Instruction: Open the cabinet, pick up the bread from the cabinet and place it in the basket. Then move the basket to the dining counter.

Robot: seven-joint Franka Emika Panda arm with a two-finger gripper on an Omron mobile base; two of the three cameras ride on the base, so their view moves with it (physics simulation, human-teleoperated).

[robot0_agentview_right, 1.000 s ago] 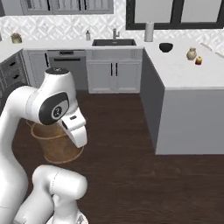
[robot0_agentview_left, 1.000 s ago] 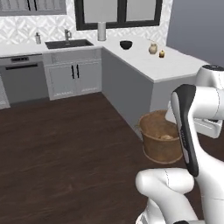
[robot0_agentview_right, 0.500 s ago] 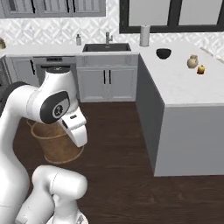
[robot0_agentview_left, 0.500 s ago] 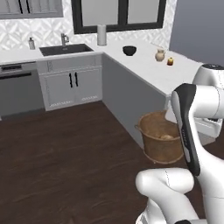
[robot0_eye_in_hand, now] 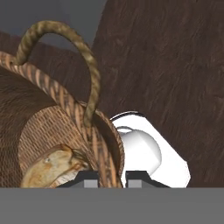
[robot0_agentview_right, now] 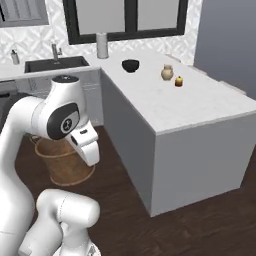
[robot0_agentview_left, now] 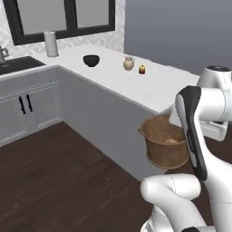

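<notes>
The jaws grip the rim of one basket (robot0_eye_in_hand: 52, 127). One bread (robot0_eye_in_hand: 52, 168) lies inside, just beside the jaws. One counter (robot0_agentview_left: 149, 88) stands near.

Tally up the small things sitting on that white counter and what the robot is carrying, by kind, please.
Black bowl: 1
Tan jug: 1
Small yellow jar: 1
Grey cylinder by the window: 1
Woven basket, gripped at its rim by the hand: 1
Bread inside the basket: 1
Total: 6

dining counter (robot0_agentview_right: 200, 102) bearing bowl (robot0_agentview_right: 130, 65), vase (robot0_agentview_right: 167, 73)
</notes>
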